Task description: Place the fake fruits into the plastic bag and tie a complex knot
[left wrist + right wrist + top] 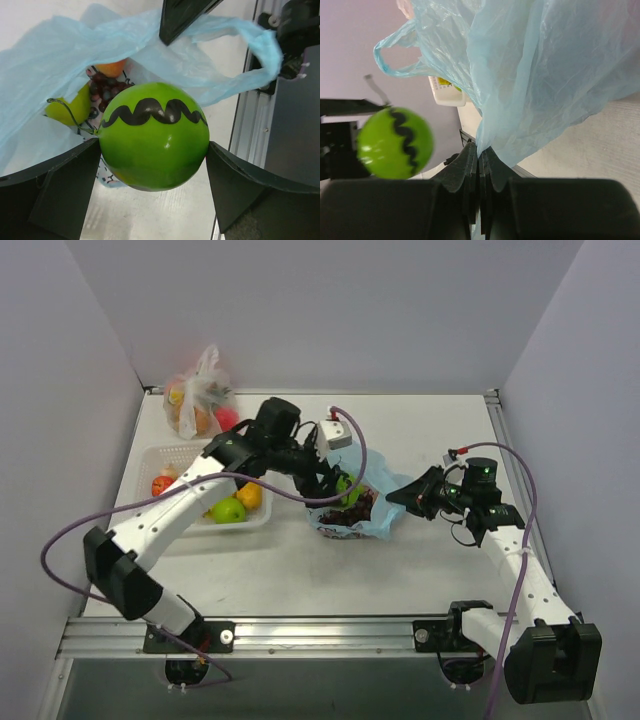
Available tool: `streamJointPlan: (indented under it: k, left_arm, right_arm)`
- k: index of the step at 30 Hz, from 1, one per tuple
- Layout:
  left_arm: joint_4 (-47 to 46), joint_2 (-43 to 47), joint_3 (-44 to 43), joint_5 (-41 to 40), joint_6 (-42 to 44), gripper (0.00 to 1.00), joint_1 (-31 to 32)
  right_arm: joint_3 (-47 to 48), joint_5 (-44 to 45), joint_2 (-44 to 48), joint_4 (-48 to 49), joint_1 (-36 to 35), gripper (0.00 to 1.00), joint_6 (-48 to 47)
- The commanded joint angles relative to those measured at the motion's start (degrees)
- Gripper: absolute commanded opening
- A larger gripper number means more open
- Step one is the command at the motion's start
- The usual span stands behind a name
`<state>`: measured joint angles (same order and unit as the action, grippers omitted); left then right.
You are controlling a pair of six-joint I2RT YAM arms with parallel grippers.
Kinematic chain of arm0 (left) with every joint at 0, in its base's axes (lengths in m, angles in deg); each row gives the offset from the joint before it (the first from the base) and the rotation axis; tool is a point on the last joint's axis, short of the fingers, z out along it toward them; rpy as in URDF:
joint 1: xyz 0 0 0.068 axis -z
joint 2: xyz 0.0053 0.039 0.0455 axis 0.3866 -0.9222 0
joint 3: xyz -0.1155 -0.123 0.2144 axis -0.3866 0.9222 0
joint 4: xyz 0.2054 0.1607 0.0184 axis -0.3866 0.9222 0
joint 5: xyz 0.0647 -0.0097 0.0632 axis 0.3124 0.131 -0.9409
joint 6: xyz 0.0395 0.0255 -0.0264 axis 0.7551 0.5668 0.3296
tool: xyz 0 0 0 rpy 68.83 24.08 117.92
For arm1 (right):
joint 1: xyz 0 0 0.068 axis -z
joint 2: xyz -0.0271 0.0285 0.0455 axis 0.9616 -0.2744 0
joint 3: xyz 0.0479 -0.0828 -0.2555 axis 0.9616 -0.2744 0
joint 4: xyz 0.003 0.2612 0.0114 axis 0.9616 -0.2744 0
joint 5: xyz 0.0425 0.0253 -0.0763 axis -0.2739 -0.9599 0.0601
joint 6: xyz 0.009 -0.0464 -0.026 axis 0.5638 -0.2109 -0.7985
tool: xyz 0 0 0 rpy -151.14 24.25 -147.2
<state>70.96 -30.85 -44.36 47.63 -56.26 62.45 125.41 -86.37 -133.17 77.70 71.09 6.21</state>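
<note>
Glossy round green watermelon (154,137) sits between the wide-open left jaws (152,165), right jaws (479,160) pinched tight on the crinkly light-blue bag (530,85).

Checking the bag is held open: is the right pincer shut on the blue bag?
Yes, the right pincer is closed on a fold of the plastic bag.

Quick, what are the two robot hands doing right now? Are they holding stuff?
Left gripper: open wide, the green watermelon sits between its fingers, above the bag's mouth.
Right gripper: shut, pinching the blue plastic bag.
</note>
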Motion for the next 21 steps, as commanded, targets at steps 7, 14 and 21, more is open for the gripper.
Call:
streamJointPlan:
  k: [7, 14, 21]
  left_arm:
    - [-10.4, -17.8, -8.3, -10.5, -5.0, 0.82, 1.2]
    - [-17.1, -14.7, -6.8, -11.5, -10.3, 0.97, 1.0]
    - [-19.2, 0.4, 8.2, -9.7, -11.4, 0.97, -2.7]
  right_arm:
    - [3.5, -0.6, -0.3, 0.1, 0.7, 0.00, -0.3]
    - [3.1, -0.4, -0.7, 0.2, 0.9, 0.00, 0.1]
    - [1.9, -0.3, -0.6, 1.1, 0.9, 0.00, 0.8]
